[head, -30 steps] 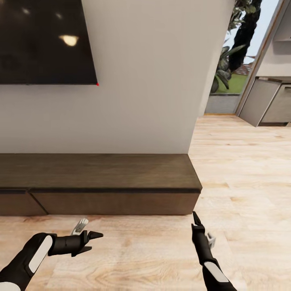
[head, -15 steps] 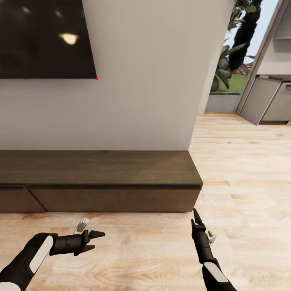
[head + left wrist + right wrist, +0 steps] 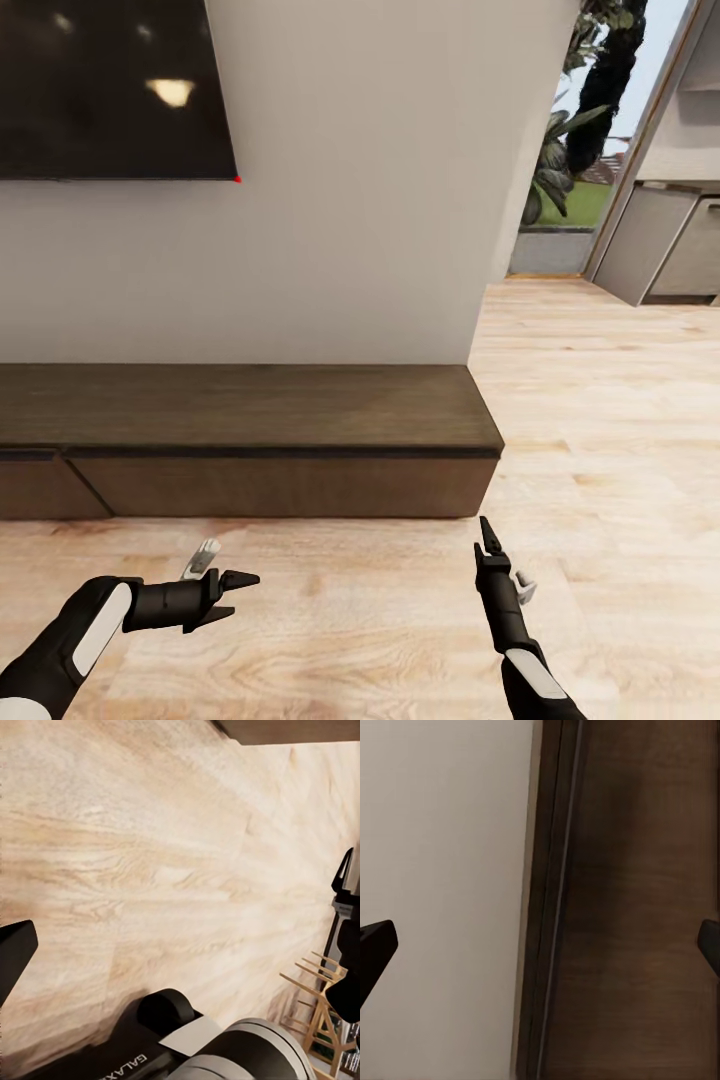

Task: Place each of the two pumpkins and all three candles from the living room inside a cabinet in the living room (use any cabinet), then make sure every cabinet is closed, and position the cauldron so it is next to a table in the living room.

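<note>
The cabinet (image 3: 250, 410) is a long low dark brown unit along the white wall, and its flat fronts are all shut. My left gripper (image 3: 238, 594) hangs open and empty over the floor in front of it, pointing right. Further right, my right gripper (image 3: 487, 535) points at the cabinet's right end. In the right wrist view its two fingertips sit far apart with nothing between them, facing the cabinet (image 3: 637, 907) and the wall. The pumpkins, candles and cauldron are out of view.
A dark television (image 3: 110, 90) hangs on the wall above the cabinet. Light wooden floor (image 3: 600, 420) runs on to the right towards grey kitchen units (image 3: 670, 250) and a glass opening with plants (image 3: 575, 150). A wooden rack (image 3: 319, 1005) appears in the left wrist view.
The whole picture has shifted slightly upward, so the camera has moved. Both grippers keep the same pose and stay open.
</note>
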Tool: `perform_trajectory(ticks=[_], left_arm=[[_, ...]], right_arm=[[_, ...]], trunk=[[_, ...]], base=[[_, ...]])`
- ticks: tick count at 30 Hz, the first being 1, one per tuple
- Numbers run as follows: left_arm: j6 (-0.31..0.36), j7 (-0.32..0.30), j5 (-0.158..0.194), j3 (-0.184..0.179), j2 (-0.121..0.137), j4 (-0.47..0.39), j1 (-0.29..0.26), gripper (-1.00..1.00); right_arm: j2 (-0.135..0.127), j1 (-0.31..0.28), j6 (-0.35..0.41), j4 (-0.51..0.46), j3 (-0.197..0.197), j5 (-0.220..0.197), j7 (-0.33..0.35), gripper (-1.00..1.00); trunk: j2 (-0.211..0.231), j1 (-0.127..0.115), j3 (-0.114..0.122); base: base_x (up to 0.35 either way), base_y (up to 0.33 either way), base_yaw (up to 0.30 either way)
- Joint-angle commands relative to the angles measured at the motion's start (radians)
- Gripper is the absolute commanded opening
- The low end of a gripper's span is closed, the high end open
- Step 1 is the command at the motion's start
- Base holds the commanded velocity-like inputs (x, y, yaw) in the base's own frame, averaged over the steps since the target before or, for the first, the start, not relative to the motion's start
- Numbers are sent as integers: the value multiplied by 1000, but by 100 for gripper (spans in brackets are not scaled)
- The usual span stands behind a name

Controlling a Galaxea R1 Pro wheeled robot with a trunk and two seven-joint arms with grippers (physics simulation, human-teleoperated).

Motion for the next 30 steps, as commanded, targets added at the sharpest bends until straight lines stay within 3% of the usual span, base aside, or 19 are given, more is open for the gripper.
perform_trajectory(ticks=[1, 8, 14, 18, 30], left_arm=[[0, 0, 1, 0, 0, 0, 0, 100], [0, 0, 1, -1, 0, 0, 0, 100], [0, 0, 1, -2, 0, 0, 0, 100], [0, 0, 1, 0, 0, 0, 0, 100], [0, -5, 1, 0, 1, 0, 0, 100]], right_arm=[[0, 0, 0, 0, 0, 0, 0, 100], [0, 0, 0, 0, -1, -6, 1, 100], [0, 0, -1, 1, -1, -46, 2, 100], [1, 0, -3, 1, 0, -53, 4, 100], [0, 0, -4, 0, 0, -55, 7, 100]], trunk=[[-7, 4, -3], [-56, 31, -25], [-98, 54, -44], [-99, 56, -59], [-99, 56, -59]], base=[[0, 0, 0], [0, 0, 0], [0, 0, 0], [0, 0, 0], [4, 0, 0]])
